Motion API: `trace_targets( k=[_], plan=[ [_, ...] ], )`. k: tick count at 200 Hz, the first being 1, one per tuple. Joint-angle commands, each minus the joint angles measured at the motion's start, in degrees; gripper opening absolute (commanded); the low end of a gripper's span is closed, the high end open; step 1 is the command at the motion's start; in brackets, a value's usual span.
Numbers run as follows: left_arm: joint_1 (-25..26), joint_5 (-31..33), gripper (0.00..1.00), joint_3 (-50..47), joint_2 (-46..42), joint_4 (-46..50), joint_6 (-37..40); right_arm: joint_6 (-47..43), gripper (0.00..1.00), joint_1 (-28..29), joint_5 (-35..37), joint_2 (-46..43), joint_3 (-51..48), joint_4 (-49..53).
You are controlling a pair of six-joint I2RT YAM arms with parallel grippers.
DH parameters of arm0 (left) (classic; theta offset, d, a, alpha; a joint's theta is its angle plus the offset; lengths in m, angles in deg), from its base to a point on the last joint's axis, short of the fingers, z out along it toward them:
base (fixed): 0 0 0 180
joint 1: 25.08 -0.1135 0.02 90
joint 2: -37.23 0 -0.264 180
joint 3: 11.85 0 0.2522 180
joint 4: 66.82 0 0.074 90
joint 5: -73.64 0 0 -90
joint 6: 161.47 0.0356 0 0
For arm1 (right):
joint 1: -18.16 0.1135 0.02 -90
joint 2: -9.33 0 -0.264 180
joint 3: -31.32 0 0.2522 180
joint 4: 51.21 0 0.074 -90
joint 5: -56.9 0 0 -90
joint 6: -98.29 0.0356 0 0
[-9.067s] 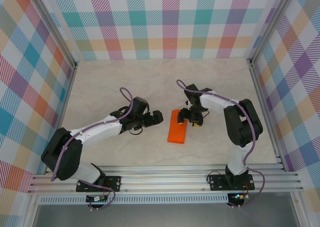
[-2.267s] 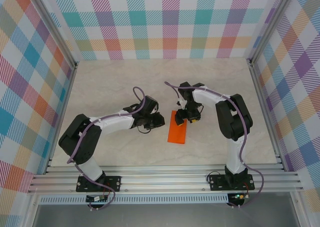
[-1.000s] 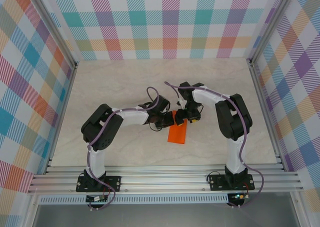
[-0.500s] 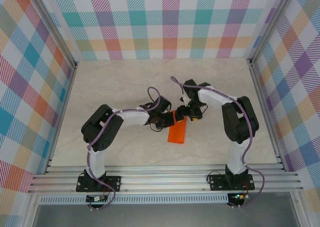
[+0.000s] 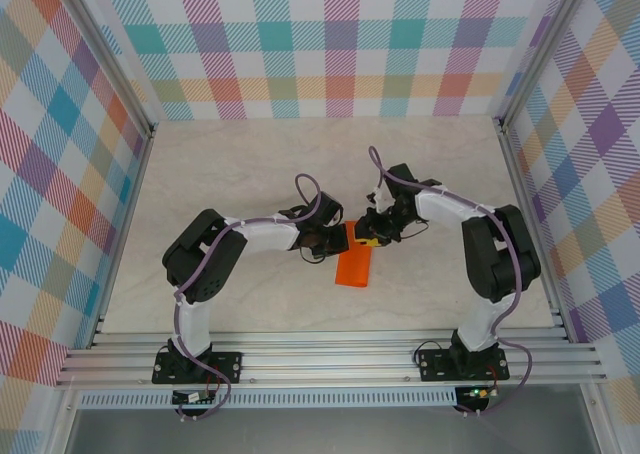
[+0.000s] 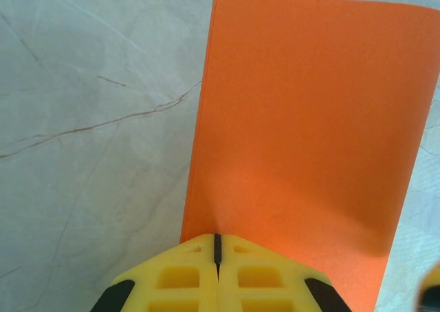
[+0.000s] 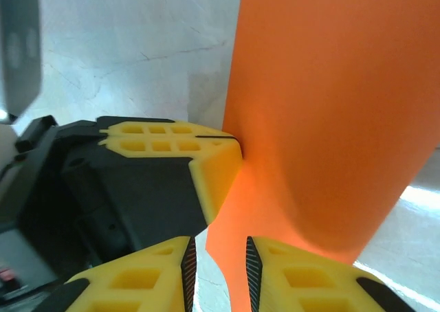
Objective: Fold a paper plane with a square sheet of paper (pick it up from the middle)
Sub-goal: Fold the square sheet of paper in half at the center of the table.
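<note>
From the top external view, the square sheet of paper is seen as a narrow orange rectangle, apparently folded in half. It lies on the table, bulging up along its fold. The left pincer and the right pincer meet at its far end from opposite sides, and the rest of the sheet stretches away from both toward the arm bases. One lengthwise fold is judged done. No slanted nose folds, sharp tip or centre ridge can be made out.

In the left wrist view, the fingers of the left pincer are pressed together, with only a hairline seam between them. Their tips are set against the near edge of the paper, which runs straight ahead of them. Nothing is seen held between them.

In the right wrist view, the fingers of the right pincer stand a little apart. The edge of the paper dips into the gap between them, and a sliver of table shows beside one pad, so no clamping is seen. The left pincer is just ahead and to the left, its tip touching the sheet. Most of the folding is judged not yet done.
</note>
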Motion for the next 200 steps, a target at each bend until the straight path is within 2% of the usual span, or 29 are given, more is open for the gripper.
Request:
trace_targets(
  k=[1,141,169,200],
  plan=[
    [1.0,0.7,0.0,-0.9,1.1,5.2,1.1,1.5,0.28,-0.2,-3.0,1.4,-2.0,-3.4],
    [1.2,-0.2,0.0,-0.1,2.4,6.1,1.7,0.2,0.32,-2.8,1.0,5.3,-9.9,-7.4],
    [1.2,-0.3,0.0,-0.1,2.5,6.1,1.8,-0.2,0.33,-2.9,1.0,3.4,-9.8,-6.3],
    [1.3,-0.5,0.0,0.1,2.5,6.2,2.1,0.3,0.35,-2.9,-4.1,-2.7,-9.9,-7.0]
  ],
)
